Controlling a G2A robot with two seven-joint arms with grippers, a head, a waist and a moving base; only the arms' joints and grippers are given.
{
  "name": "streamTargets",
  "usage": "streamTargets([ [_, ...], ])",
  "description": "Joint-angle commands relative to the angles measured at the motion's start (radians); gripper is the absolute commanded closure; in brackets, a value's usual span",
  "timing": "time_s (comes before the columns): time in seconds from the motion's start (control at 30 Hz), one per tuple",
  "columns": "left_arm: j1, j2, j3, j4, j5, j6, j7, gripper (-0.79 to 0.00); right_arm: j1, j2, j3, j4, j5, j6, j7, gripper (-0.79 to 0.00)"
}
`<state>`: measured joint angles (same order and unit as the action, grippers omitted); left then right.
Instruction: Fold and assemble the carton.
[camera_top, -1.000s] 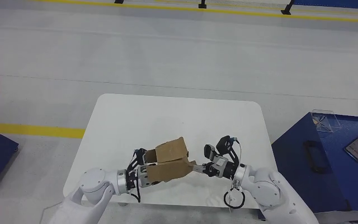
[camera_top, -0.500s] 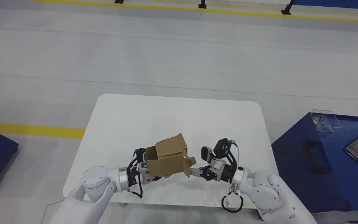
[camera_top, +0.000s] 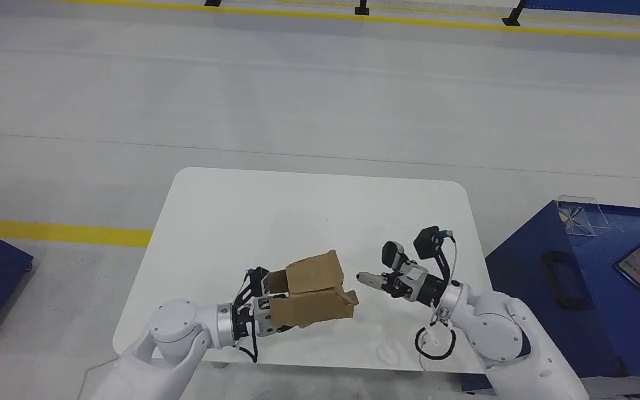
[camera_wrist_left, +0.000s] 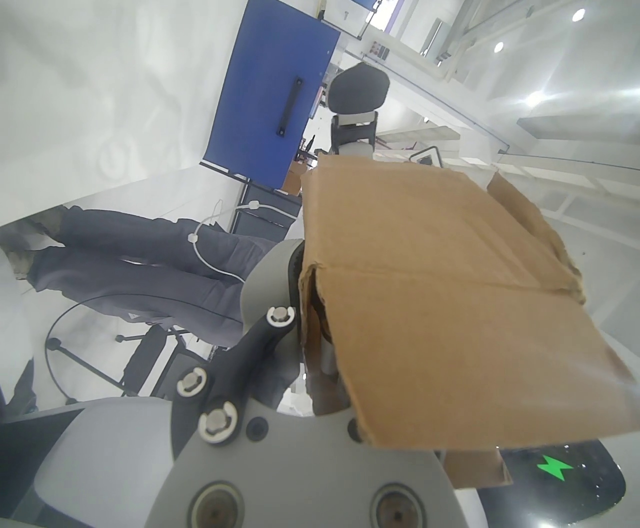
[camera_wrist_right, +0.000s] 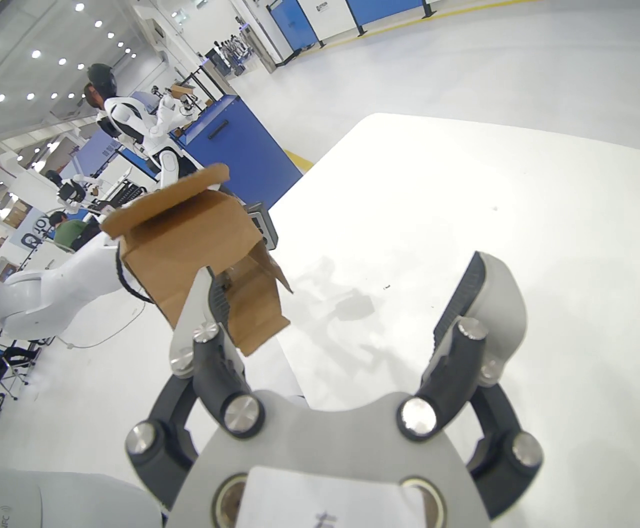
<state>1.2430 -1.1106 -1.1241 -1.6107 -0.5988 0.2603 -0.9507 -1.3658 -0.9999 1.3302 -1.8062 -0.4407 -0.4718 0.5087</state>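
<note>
carton (camera_top: 312, 290) held above the table (camera_top: 250, 210), near its front edge; left gripper (camera_top: 266, 303) pinching one wall. right gripper (camera_wrist_right: 342, 272) spread, just off the open end. we judge: press the loose flap (camera_wrist_right: 260, 320) squarely along its crease, left bracing against twist.

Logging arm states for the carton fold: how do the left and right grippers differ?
The left gripper is shut on the carton; the right gripper holds nothing, its fingers spread wide. The left gripper touches the carton; the right gripper sits apart from it, off its flapped end. Both hover over the table, facing each other.
</note>
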Motion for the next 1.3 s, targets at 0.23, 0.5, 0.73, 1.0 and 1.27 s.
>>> streamTargets([
  [0.23,-0.001,-0.001,0.025,-0.01,0.028,-0.026,0.001,0.0,0.052,-0.016,-0.102,0.047,-0.033,0.007,0.009,-0.785],
  [0.5,-0.004,0.0,0.028,-0.007,0.041,-0.027,0.006,0.0,0.069,-0.021,-0.113,0.08,-0.018,-0.008,-0.001,-0.785],
  [0.73,0.004,-0.002,0.033,-0.016,0.043,-0.037,0.044,0.0,0.087,-0.026,-0.131,0.095,-0.01,-0.007,0.005,-0.785],
  [1.0,0.007,-0.007,0.018,0.004,-0.002,-0.11,0.074,0.0,0.102,-0.029,-0.131,0.114,0.004,-0.007,0.002,-0.785],
  [1.27,-0.001,-0.015,0.006,0.039,-0.051,-0.182,0.113,0.0,0.091,-0.028,-0.091,0.104,0.02,-0.008,-0.054,-0.785],
])
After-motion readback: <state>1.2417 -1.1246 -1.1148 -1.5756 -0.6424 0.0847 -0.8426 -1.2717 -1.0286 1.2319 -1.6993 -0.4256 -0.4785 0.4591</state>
